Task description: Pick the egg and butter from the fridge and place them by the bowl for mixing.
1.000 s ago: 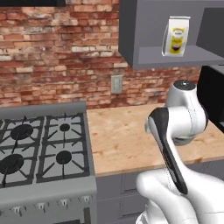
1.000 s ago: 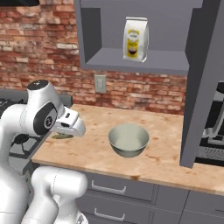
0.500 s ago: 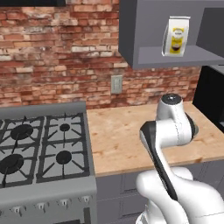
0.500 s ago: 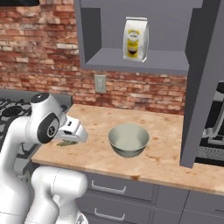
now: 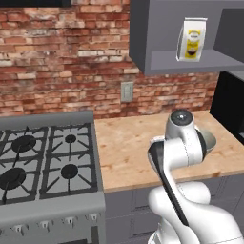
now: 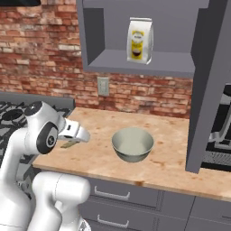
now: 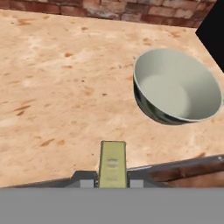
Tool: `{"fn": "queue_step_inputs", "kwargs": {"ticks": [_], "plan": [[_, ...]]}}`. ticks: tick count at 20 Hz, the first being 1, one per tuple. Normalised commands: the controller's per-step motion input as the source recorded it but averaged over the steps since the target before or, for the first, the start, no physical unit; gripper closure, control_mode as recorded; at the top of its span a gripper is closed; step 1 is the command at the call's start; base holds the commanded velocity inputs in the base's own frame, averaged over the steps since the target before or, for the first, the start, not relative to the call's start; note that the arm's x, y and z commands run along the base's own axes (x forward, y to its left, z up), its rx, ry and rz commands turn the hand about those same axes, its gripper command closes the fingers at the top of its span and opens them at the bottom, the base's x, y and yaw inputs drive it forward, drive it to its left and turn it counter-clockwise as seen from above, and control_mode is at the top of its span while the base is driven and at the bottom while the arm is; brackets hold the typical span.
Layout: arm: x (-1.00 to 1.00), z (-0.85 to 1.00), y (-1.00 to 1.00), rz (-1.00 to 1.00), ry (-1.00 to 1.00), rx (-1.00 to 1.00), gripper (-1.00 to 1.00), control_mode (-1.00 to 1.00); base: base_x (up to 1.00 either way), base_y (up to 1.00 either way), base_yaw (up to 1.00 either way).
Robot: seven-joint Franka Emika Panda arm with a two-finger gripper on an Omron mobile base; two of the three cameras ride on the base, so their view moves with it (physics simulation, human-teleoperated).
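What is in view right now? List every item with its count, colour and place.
pale greenish-white round bowl: one, empty, on the counter.
pale-yellow butter stick: one, between the gripper's fingertips, above the counter near the bowl.
yellow-and-white paper bag: one, upright on the shelf.
grey open wall shelf: one, above the counter.
tan wooden counter: one, below the brick wall.
grey gas stove: one, four burners showing, left of the counter.
pale wall outlet: one, on the brick.
white robot arm: one, over the counter edge.
gripper: one, shut on the butter.
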Motion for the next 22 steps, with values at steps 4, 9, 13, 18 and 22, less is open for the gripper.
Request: {"fn": "queue_step_inputs", "kwargs": {"ticks": [4, 9, 13, 18, 22], "plan": [[0.26, 0.00, -0.06, 0.00, -0.05, -0.01, 1.00, -1.00, 0.00, 0.00, 0.00], [0.14, -0.02, -0.06, 0.00, 0.00, 0.00, 1.00, -1.00, 0.00, 0.00, 0.00], [0.20, -0.11, -0.08, 0.00, 0.00, 0.00, 1.00, -1.00, 0.00, 0.00, 0.00], [0.29, -0.17, -0.04, 0.00, 0.00, -0.02, 1.00, -1.00, 0.00, 0.00, 0.00], [0.38, -0.23, -0.06, 0.00, 0.00, -0.04, 1.00, -1.00, 0.00, 0.00, 0.00]]}}
